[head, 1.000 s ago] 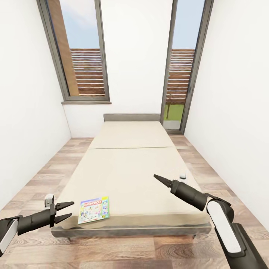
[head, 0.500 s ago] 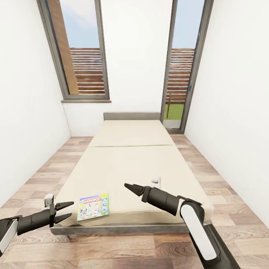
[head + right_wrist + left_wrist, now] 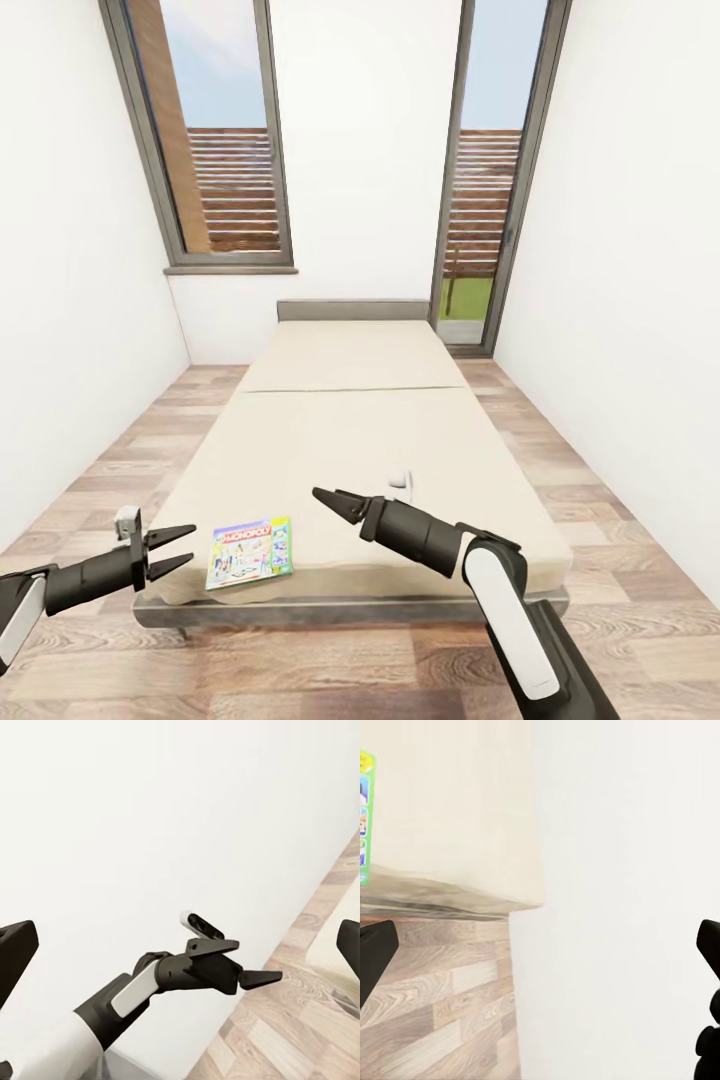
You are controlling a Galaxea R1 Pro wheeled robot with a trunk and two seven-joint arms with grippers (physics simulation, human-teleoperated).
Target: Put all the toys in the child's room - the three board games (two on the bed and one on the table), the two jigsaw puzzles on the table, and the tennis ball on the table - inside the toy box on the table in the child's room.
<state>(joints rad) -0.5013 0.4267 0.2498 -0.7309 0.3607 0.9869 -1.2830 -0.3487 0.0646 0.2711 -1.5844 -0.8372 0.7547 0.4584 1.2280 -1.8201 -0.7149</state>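
Green-and-white Monopoly board game (image 3: 250, 552), lying flat at lower left of the frame, on the near left corner of the bed (image 3: 350, 440), close to the foot edge. Right gripper (image 3: 335, 503) at lower centre, poised above the mattress just right of the box, fingers spread wide and pointed toward it. Left gripper (image 3: 172, 551) at lower left, beside the bed corner and near the box's left side, fingers spread wide and empty; same gripper (image 3: 255, 977) visible from the right wrist, against white wall and plank floor (image 3: 330, 670). Strip of the box's printed lid (image 3: 366, 817) visible from the left wrist, on the mattress above the bed's edge. Step in hand, by judgement: pick-up of this box for carrying to the toy box. Best done by keeping the fingers wide open on descent, approaching low from the side, bracketing one short edge of the thin box, closing squarely, and lifting level to avoid pushing it off the mattress edge. Second board game not discernible here.
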